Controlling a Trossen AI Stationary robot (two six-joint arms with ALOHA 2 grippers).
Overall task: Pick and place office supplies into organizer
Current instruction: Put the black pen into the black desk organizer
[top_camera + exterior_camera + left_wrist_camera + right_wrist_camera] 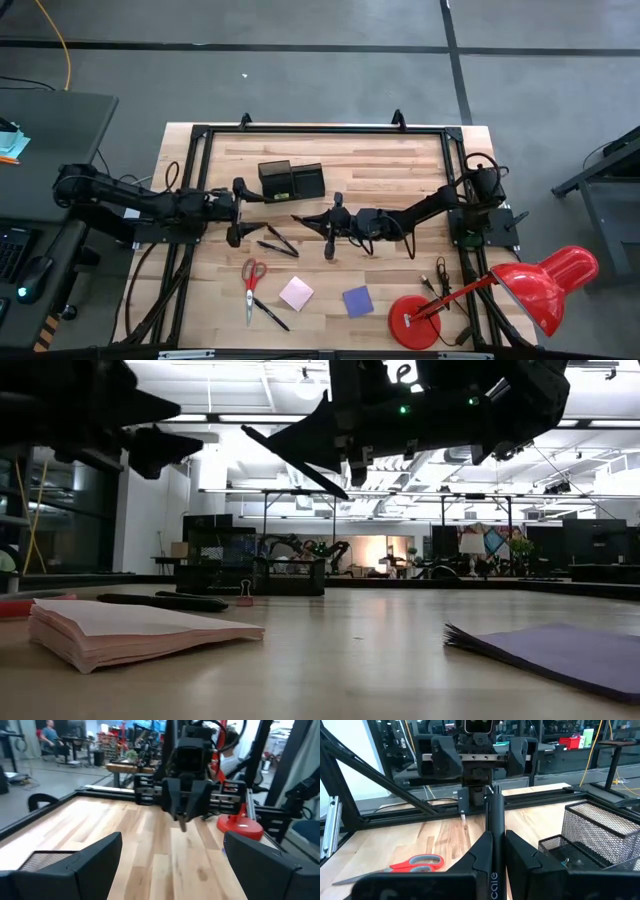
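My right gripper (328, 224) hovers above the table's middle, shut on a thin black pen (308, 219). My left gripper (236, 212) is open in the air, left of the pen and facing it. The black mesh organizer (292, 181) stands on the table toward the far edge. Red-handled scissors (252, 278), the pink pad (296, 293) and the purple pad (358, 300) lie flat near the near edge. Two more pens (275, 242) lie between the grippers, and another pen (270, 315) lies beside the scissors. My right gripper pinches the pen's middle between its two fingers (479, 854). The fingers come from the table's right and lie along the pen. The pen (298, 462) sticks out past the fingertips toward my left gripper, lifted clear of the table and slanting in the low view.
A big red desk lamp (545, 285) with a round base (415, 320) stands at the near right corner. A black frame (200, 135) borders the tabletop. Bare wood shows between the organizer and the pads. A person sits in the room beyond the table (49, 732).
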